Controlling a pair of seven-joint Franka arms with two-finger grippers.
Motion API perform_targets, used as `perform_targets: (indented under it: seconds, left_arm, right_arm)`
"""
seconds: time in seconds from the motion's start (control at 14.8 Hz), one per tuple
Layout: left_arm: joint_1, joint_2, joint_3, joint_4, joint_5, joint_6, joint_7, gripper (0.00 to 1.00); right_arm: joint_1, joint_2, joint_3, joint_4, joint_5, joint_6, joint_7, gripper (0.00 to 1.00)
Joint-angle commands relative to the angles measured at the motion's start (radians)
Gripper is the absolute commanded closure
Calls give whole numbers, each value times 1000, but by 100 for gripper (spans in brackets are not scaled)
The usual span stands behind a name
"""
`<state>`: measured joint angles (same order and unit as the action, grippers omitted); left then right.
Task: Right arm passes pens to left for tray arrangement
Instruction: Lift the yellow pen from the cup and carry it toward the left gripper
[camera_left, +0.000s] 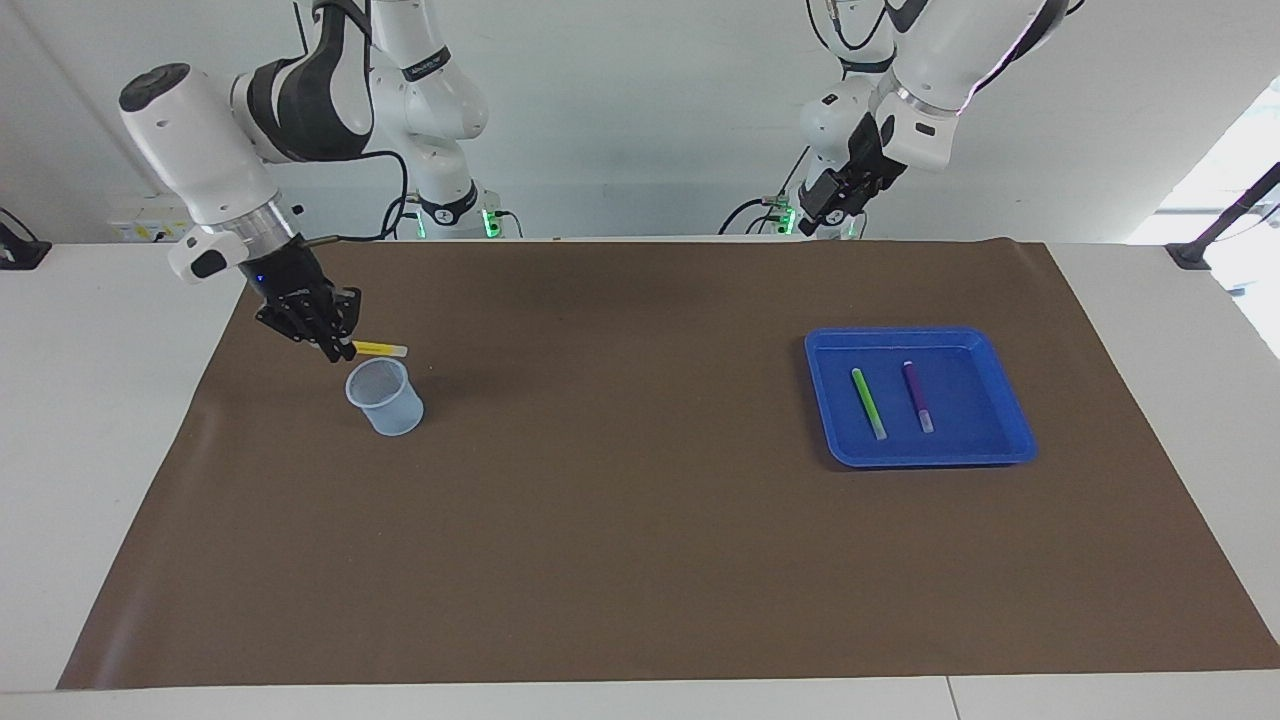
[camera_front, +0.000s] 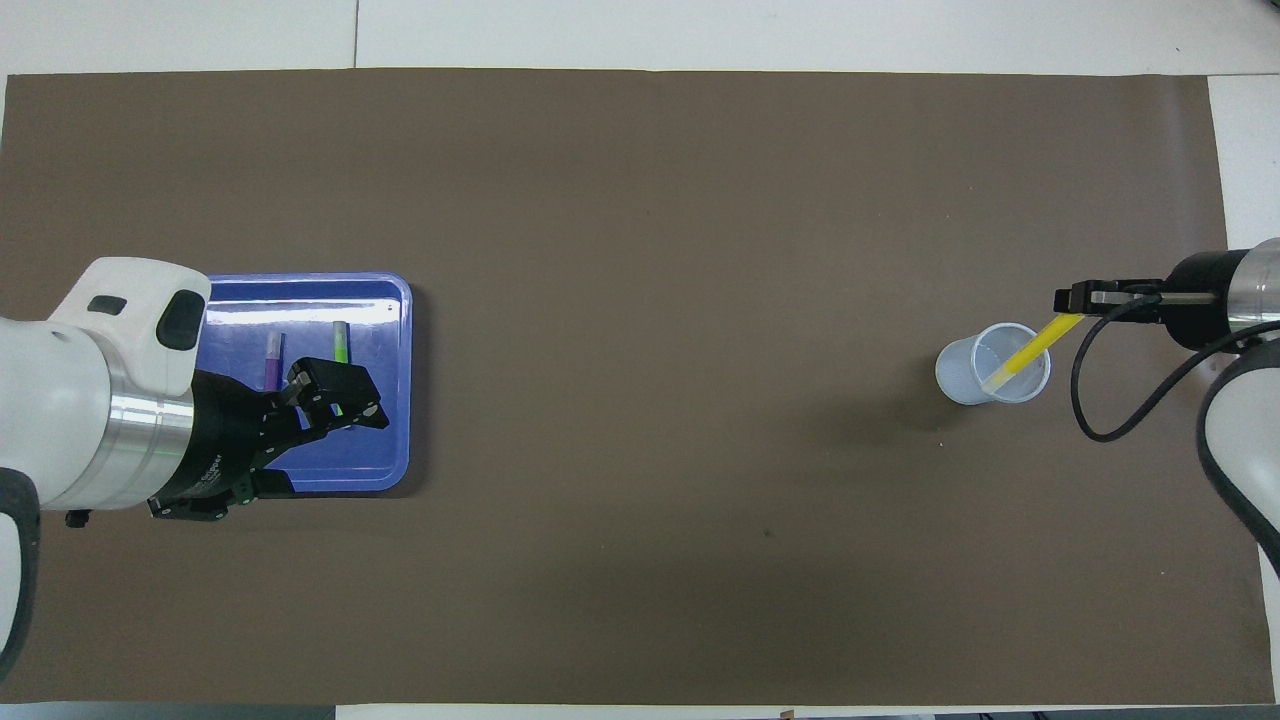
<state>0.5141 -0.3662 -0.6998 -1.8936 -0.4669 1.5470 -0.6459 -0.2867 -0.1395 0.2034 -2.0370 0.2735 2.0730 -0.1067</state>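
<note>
My right gripper (camera_left: 345, 347) is shut on the yellow pen (camera_left: 382, 348) and holds it almost level just over the rim of a small translucent cup (camera_left: 385, 397). From overhead the yellow pen (camera_front: 1030, 353) slants from the right gripper (camera_front: 1072, 298) across the cup's mouth (camera_front: 968, 372). The blue tray (camera_left: 1005, 400) lies toward the left arm's end and holds the green pen (camera_left: 868, 403) and the purple pen (camera_left: 918, 396) side by side. My left gripper (camera_left: 812, 218) is raised high, open and empty. From overhead the left gripper (camera_front: 338, 398) covers part of the tray (camera_front: 395, 300).
A brown mat (camera_left: 620, 520) covers most of the white table (camera_left: 100, 450). The cup stands toward the right arm's end of the mat.
</note>
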Motion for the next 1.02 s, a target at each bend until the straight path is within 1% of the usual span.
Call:
perform_targets:
  seconds: [0.0, 0.27, 0.34, 0.47, 0.54, 0.68, 0.74, 0.81, 0.95]
  left_arm:
    - [-11, -25, 16, -24, -21, -2, -9, 0]
    - [-11, -25, 16, -22, -21, -2, -9, 0]
    - [-11, -25, 16, -22, -21, -4, -9, 0]
    - [-11, -25, 16, -22, -21, -4, -11, 0]
    - [-11, -25, 14, -22, -21, -5, -11, 0]
    - [-12, -25, 11, -22, -21, -7, -14, 0]
    - [-11, -25, 11, -21, -21, -4, -35, 0]
    - [-11, -25, 11, -19, -22, 2, -88, 0]
    - [-12, -25, 8, -13, -61, 27, -321, 0]
  right_arm:
    - [41, -20, 7, 31, 13, -44, 138, 100]
    - [164, -19, 13, 55, 23, -47, 479, 100]
    - [197, -15, 11, 64, 53, -39, 560, 100]
    - [239, -9, 13, 81, 157, -28, 710, 100]
    - [259, -6, 13, 86, 192, -10, 754, 100]
    - [323, -2, 13, 87, 204, 50, 829, 100]
    - [351, 1, 13, 87, 204, 80, 898, 100]
    - [388, 3, 13, 87, 204, 111, 971, 100]
    - [470, 12, 13, 87, 204, 194, 1160, 100]
